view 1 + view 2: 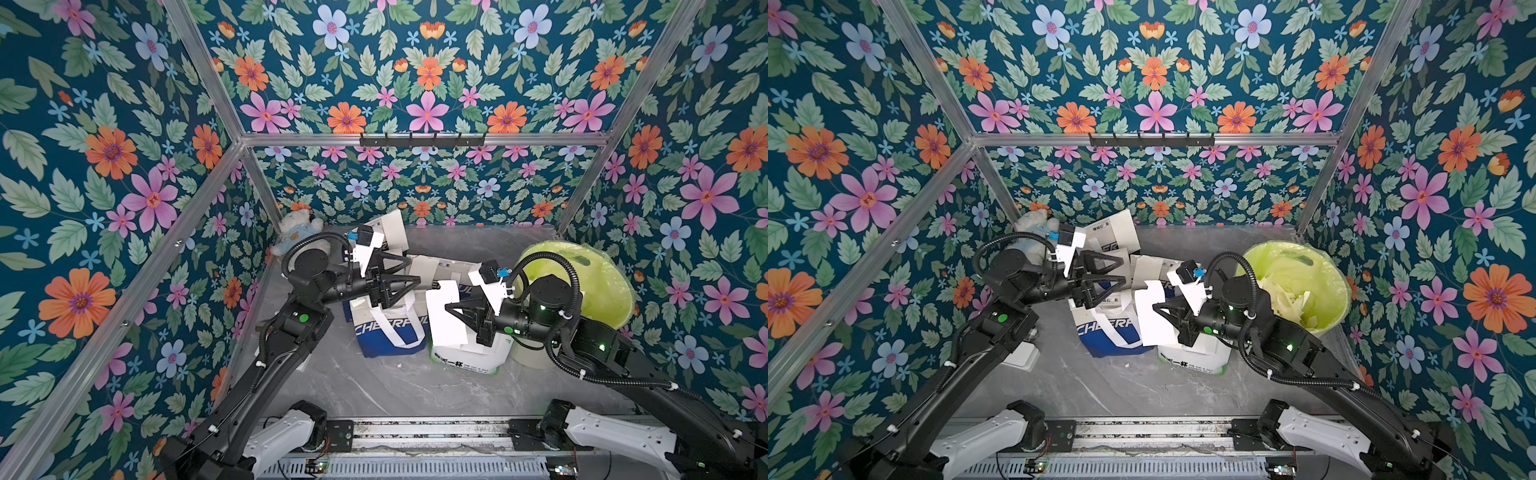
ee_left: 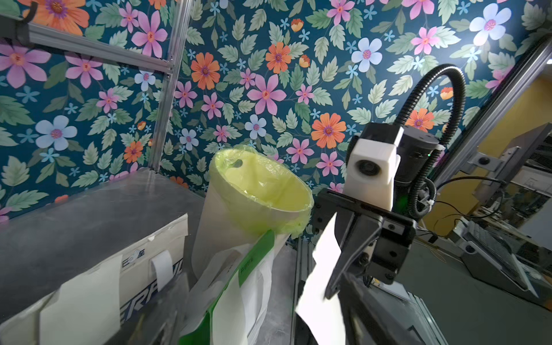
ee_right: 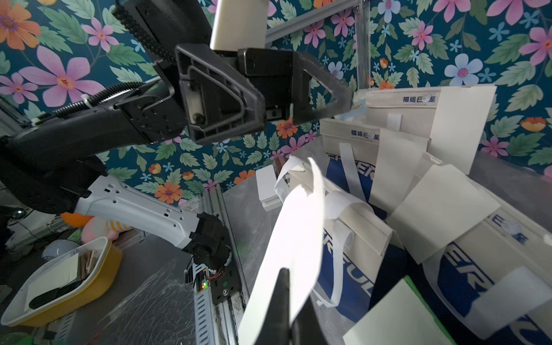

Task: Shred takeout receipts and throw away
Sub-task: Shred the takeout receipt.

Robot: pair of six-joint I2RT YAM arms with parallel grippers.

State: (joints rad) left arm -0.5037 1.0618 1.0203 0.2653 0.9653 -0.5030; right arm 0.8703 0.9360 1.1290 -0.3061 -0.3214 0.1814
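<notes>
A white takeout receipt [image 1: 440, 328] [image 1: 1154, 328] hangs above the bags with my right gripper [image 1: 446, 307] [image 3: 286, 295] shut on its edge. In the right wrist view this receipt [image 3: 295, 233] curls up from the closed jaws. My left gripper [image 1: 415, 272] [image 1: 1124, 270] is open just beyond the receipt's top edge, apart from it, with nothing between its fingers [image 3: 322, 86]. The left wrist view shows the receipt [image 2: 322, 268] pinched by the right gripper [image 2: 328, 294]. More receipts [image 3: 442, 209] lie on the bags. White scraps lie in the green-lined bin [image 1: 1283, 249].
A blue-and-white bag [image 1: 386, 332] and a white bag with green trim [image 1: 469, 357] stand mid-table under both grippers. More bags lie behind them. The bin [image 1: 602, 274] stands at the right. A plush toy [image 1: 297, 232] sits in the back left corner. A tiny scrap [image 1: 398, 366] lies on the table [image 1: 374, 390].
</notes>
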